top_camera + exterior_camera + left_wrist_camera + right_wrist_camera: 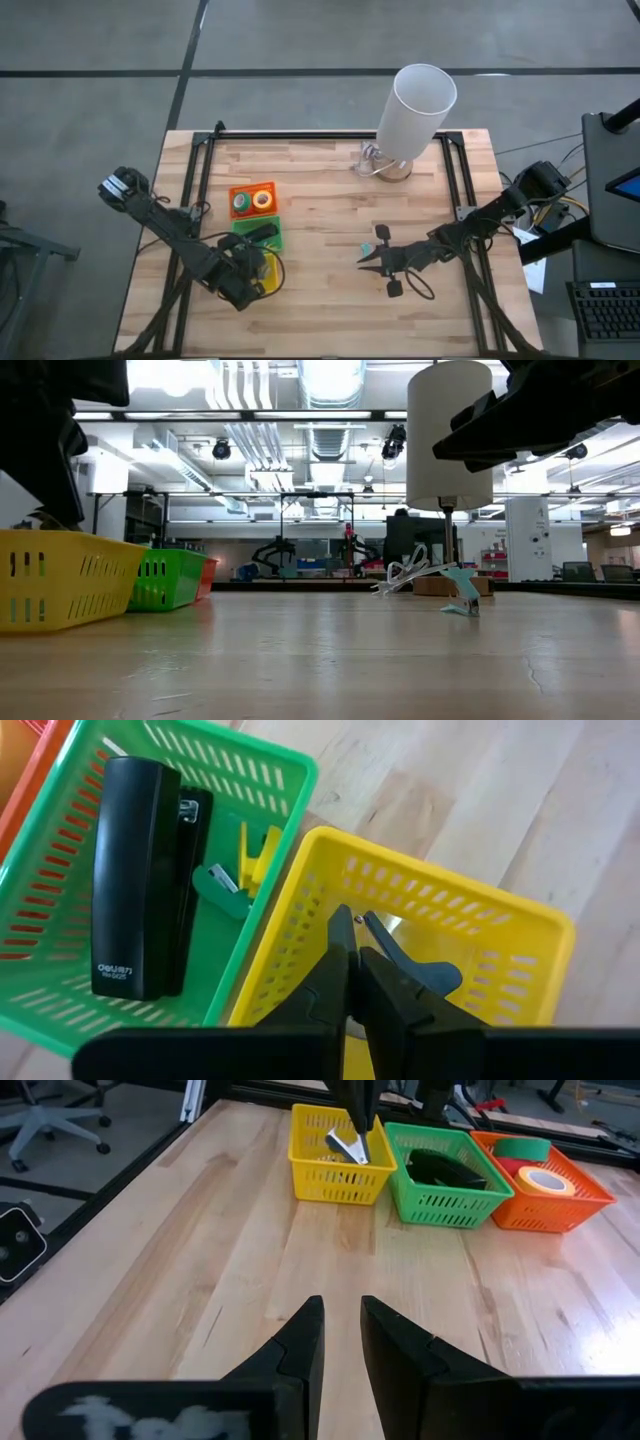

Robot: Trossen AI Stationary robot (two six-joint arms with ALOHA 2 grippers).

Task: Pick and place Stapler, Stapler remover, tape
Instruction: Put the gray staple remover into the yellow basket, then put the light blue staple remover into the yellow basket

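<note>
My left gripper [350,952] hangs over the yellow tray [500,935], shut on a dark grey and silver stapler remover [415,970], which also shows in the right wrist view [348,1148]. The black stapler [135,880] lies flat in the green tray [262,238]. Yellow [262,199] and green [241,203] tape rolls lie in the orange tray [590,1198]. My right gripper [340,1330] is open and well above bare wood at the table's middle right [365,258], touching nothing. My left gripper pinches the stapler remover between its two fingers, which come from above and point down. The remover's dark handle [425,972] sticks out to one side of the fingertips. It hangs inside the yellow tray's opening; whether it touches the tray floor I cannot tell.
A tall white cylinder [415,105] stands by the far edge. A bundled white cable [405,573] lies at its foot, and a teal stapler remover lies on the wood nearer the right gripper. Small yellow and green bits [245,870] lie beside the stapler.
</note>
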